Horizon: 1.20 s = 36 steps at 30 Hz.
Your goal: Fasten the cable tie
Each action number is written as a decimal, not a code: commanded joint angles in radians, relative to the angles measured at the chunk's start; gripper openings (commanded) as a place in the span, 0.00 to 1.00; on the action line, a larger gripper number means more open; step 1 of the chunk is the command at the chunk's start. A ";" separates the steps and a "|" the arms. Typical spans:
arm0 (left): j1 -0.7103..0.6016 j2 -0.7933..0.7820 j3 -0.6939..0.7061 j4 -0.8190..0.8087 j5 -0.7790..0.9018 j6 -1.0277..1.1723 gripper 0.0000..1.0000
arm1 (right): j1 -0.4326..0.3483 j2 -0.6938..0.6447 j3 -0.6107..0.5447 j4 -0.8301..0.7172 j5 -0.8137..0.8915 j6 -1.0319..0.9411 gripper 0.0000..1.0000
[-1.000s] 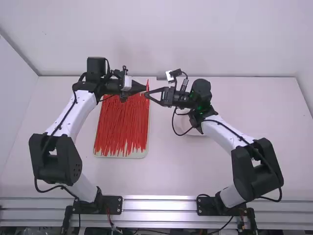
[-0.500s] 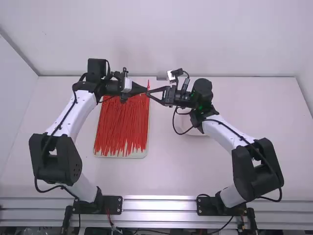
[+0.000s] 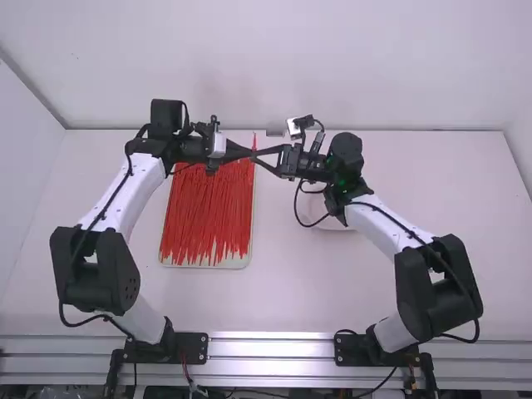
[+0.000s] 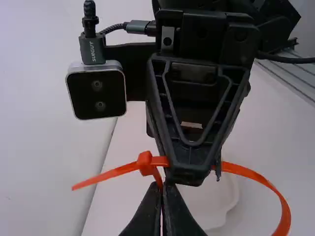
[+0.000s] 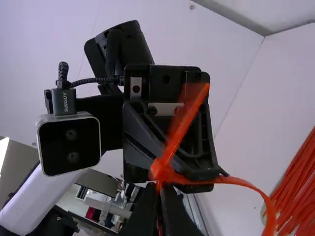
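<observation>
A red cable tie (image 4: 145, 162) is held in the air above the far end of the tray, bent into a loop (image 4: 261, 184), with its tail through the head. My left gripper (image 4: 161, 189) is shut on the strap just below the head. Facing it tip to tip, my right gripper (image 5: 158, 191) is shut on the same cable tie (image 5: 161, 169), whose strap (image 5: 187, 115) runs up across the left gripper's fingers (image 5: 142, 137). In the high view the left gripper (image 3: 247, 150) and the right gripper (image 3: 260, 155) meet at the cable tie (image 3: 253, 142).
A pale tray (image 3: 247, 259) holding many loose red ties (image 3: 208, 212) lies on the table left of the middle, below the grippers. A small white dish (image 3: 334, 221) sits under the right arm. The table (image 3: 465, 191) is bare to the right and at the front.
The right gripper has barely moved against the left one. Both sets of fingertips have stayed together at the tie.
</observation>
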 commanded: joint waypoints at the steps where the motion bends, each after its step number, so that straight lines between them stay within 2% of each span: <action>1: -0.017 0.003 -0.008 0.006 0.113 -0.005 0.02 | -0.034 0.003 0.023 -0.001 0.083 -0.027 0.11; 4: -0.021 0.003 -0.008 0.045 0.113 -0.081 0.02 | -0.034 0.003 0.023 0.000 0.052 -0.043 0.19; 6: -0.023 0.003 -0.008 0.049 0.113 -0.086 0.02 | -0.034 0.003 0.023 0.000 0.037 -0.044 0.29; 7: -0.022 0.003 -0.008 0.048 0.113 -0.087 0.02 | -0.034 0.003 0.023 0.000 0.031 -0.043 0.41; 8: -0.022 0.003 -0.008 0.046 0.119 -0.087 0.02 | -0.034 0.003 0.023 0.000 0.018 -0.044 0.48; 13: -0.023 0.003 -0.008 0.010 0.142 -0.082 0.02 | -0.036 0.003 0.023 0.007 -0.011 -0.037 0.54; 19: -0.024 0.003 -0.008 -0.044 0.138 -0.069 0.02 | -0.036 0.003 0.023 0.006 -0.039 -0.036 0.52; 24: -0.027 0.003 -0.008 -0.122 0.139 -0.002 0.02 | -0.034 0.003 0.023 0.003 -0.045 -0.036 0.45; 32: -0.069 0.003 -0.008 -0.182 0.108 0.052 0.02 | -0.037 0.003 0.023 0.003 -0.044 -0.017 0.43; 36: -0.073 0.003 -0.008 -0.187 0.078 0.053 0.02 | -0.048 0.003 0.023 0.003 -0.048 -0.010 0.33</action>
